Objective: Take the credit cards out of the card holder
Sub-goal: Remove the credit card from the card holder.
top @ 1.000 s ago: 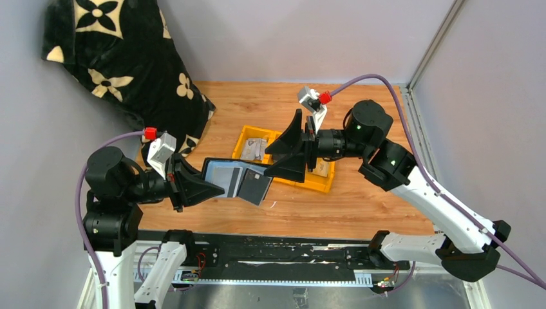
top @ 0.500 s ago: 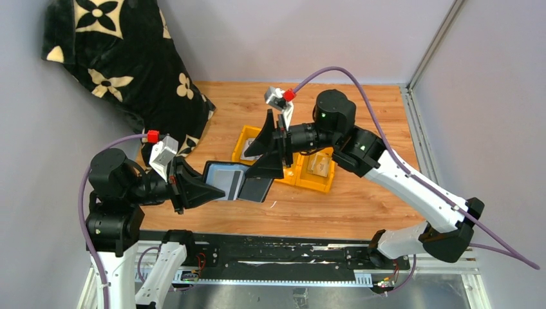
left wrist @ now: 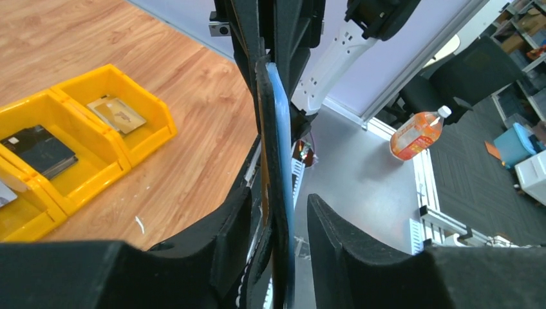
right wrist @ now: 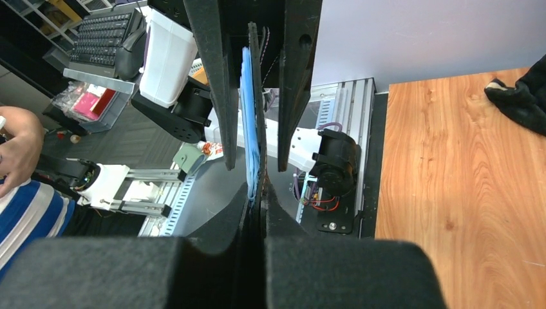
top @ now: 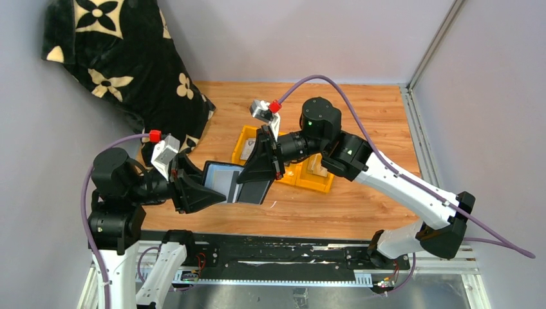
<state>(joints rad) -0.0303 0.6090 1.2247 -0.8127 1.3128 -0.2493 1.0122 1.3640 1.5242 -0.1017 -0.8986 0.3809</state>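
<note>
Top external: thin bifold card holder (top: 223, 180), pale-blue lining.

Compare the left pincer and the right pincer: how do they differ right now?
The right pincer is shut on the card holder; the left pincer stands open around it, a gap showing beside one finger. The left pincer is at the holder's left edge, the right pincer at its right. Both are black and meet at the holder.

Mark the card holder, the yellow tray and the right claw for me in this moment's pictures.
card holder (top: 222, 179), top view, on its pale inner panel.
yellow tray (left wrist: 151, 137), left wrist view, on the outer wall of the end compartment.
right claw (right wrist: 257, 193), right wrist view, where its fingertips pinch the holder's edge.
</note>
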